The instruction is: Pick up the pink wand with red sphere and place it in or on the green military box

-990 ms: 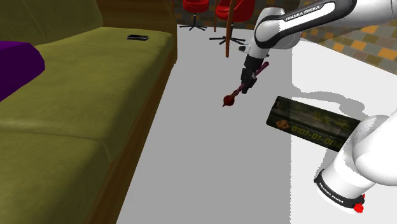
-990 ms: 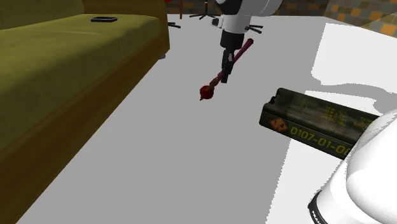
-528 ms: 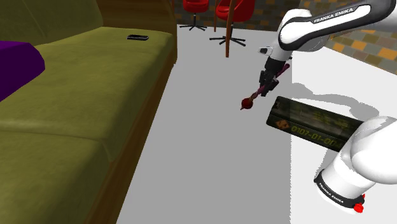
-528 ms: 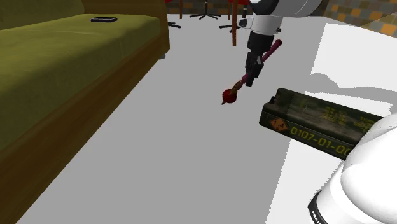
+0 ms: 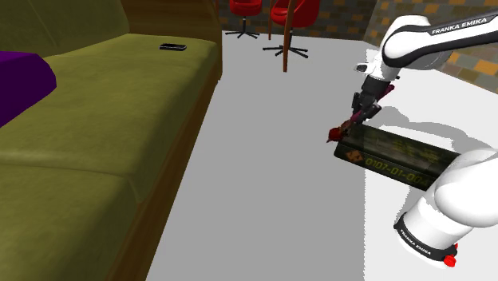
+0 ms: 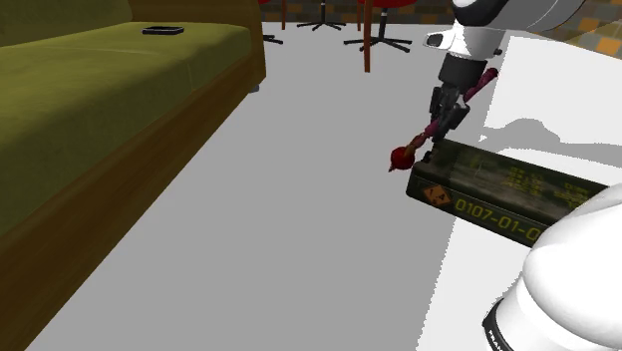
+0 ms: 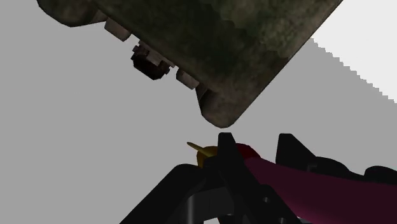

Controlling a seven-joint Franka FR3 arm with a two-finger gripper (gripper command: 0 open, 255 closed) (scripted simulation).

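Observation:
My black gripper (image 5: pixel 364 112) (image 6: pixel 443 112) (image 7: pixel 254 149) is shut on the shaft of the pink wand (image 6: pixel 431 122) (image 5: pixel 355 118) (image 7: pixel 299 188), which hangs slanted with its red sphere (image 6: pixel 402 157) (image 5: pixel 334 134) (image 7: pixel 245 151) at the low end. The sphere hovers just off the near end of the dark green military box (image 5: pixel 391 156) (image 6: pixel 498 189) (image 7: pixel 222 51), which lies flat on the floor beside the stand. The hand is above the box's near corner.
An olive sofa (image 5: pixel 96 120) (image 6: pixel 100 90) runs along both exterior views' left, with a small black device (image 5: pixel 172 47) on its seat and a purple cushion (image 5: pixel 20 80). Red chairs (image 5: pixel 275 12) stand at the back. Grey floor (image 5: pixel 263 184) lies between sofa and box.
The arm has carried the wand toward the shoulder view's right and downward, from over the open floor to the near end of the box. The grip stayed shut.

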